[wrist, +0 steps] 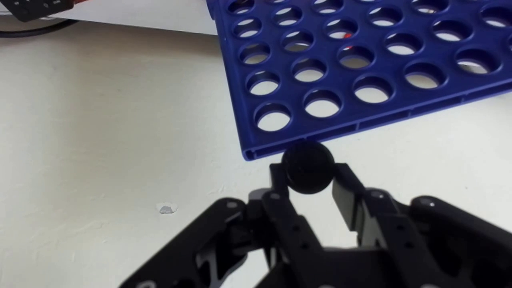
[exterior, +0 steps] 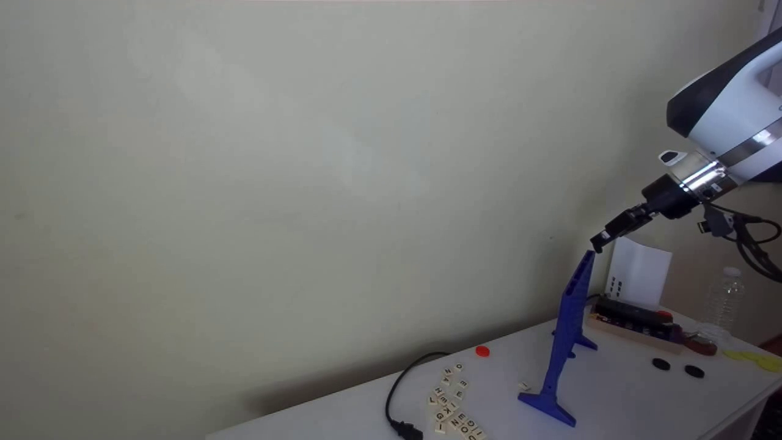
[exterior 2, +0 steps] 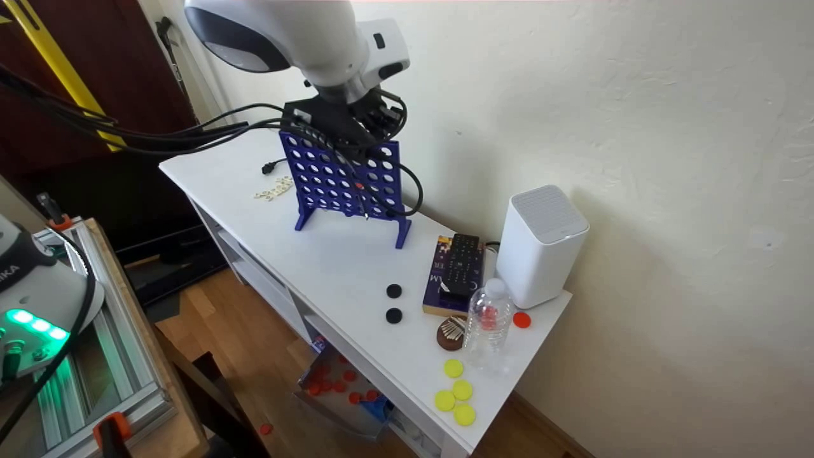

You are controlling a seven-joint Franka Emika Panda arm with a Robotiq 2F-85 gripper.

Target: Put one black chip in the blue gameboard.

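Black chip (wrist: 308,166) sits pinched in the claw (wrist: 311,177), blue gameboard (wrist: 390,65) at its one o'clock in wrist view; grasping looks done, slotting remains.

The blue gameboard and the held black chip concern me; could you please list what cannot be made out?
The blue gameboard: nearly edge-on in an exterior view, holes unclear.
Lower part and one end: cut off by the wrist view's edges.
Its contact with the held black chip: covered by the chip, wrist view.
Chip: behind dark wrist hardware in an exterior view.
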